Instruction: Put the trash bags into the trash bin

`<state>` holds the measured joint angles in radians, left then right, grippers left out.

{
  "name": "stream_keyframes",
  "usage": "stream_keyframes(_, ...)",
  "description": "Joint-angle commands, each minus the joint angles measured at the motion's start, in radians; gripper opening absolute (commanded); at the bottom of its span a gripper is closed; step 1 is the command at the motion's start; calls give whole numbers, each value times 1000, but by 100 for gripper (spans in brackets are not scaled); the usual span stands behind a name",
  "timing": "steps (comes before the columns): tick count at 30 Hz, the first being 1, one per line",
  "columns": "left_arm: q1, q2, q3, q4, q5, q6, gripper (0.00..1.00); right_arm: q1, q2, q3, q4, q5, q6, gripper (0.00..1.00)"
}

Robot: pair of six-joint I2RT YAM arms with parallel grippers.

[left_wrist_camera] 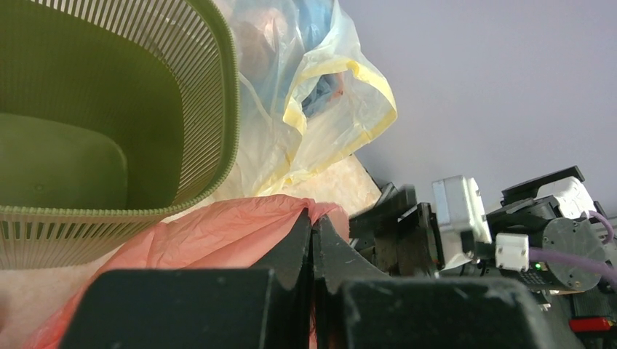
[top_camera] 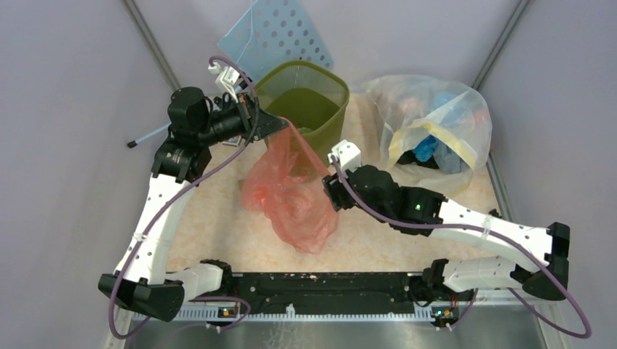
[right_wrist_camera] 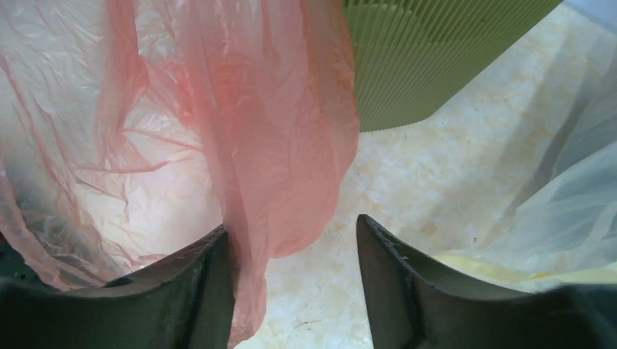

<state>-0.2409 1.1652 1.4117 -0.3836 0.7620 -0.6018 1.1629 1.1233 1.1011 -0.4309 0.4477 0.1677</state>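
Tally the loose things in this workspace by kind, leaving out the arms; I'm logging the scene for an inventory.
orange-red trash bag: 1
olive-green trash bin: 1
clear bag of colourful items: 1
pale blue perforated panel: 1
Total: 4

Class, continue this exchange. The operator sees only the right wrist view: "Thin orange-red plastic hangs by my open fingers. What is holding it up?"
Observer: The left gripper, shut on the top of the thin, crinkly orange-red plastic bag.
Operator: Where is the bin's opening?
Observer: The mouth of the olive-green mesh wastebasket lies just beyond that grip; the bag hangs outside it.
Operator: Anything inside?
Observer: The left wrist view shows only bare green interior.
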Motion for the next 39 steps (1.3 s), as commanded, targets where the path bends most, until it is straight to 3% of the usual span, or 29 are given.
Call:
stream_keyframes(1, 5, -24, 60, -8, 2, 20, 0, 3, 25, 9, 62, -11, 17, 34)
stream_keyframes(3, 5, -30, 80, -26, 8, 21, 0, 3, 27, 39, 54, 2, 21, 0)
stream_keyframes(10, 5, -40, 238, 1, -9, -15, 0, -12, 5, 223, 93, 19, -84, 0)
stream_keyframes(15, 5, 24, 403, 154, -1, -127, 0, -40, 81, 514, 82, 18, -217, 0)
stream_keyframes(27, 5, 310, 797, 451, -183, -224, 0, -157, 396, 1167, 36, 147, -408, 0)
stream_keyframes(33, 6, 389, 892, 510, -351, -188, 0, -207, 482, 1263, 163, 144, -483, 0)
stream_keyframes(39, 17, 444, 897, 574, -415, -151, 0, -275, 564, 1337, 217, 102, -490, 0)
